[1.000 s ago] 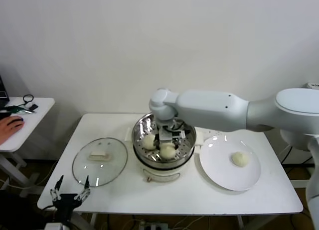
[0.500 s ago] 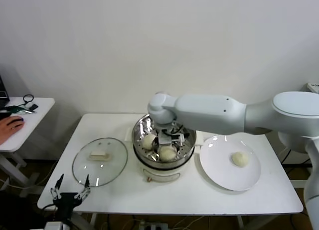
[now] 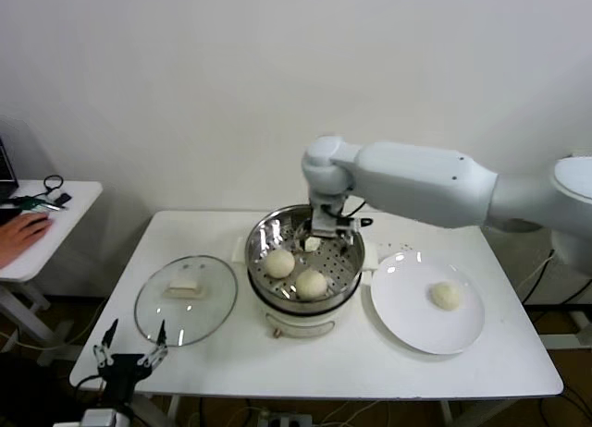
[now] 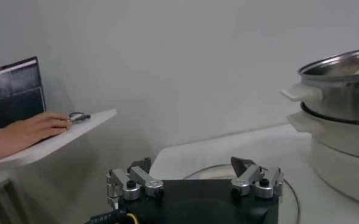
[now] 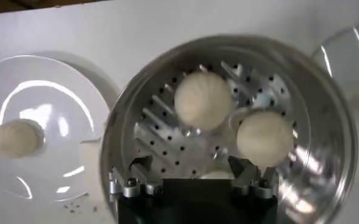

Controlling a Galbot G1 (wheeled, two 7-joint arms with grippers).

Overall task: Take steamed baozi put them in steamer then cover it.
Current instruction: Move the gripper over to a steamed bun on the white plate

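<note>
Baozi: 3 in steamer [image 3: 264, 237], 1 on plate [image 3: 407, 321]; both tools spread, empty.

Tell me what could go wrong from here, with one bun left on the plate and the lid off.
1. The right tool hangs open just above the steamer; swinging toward the plate too low could clip the rim.
2. A third bun lies right under that tool, mostly hidden, so it may get nudged.
3. The last baozi is round and loose on the plate and could roll off when gripped.
</note>
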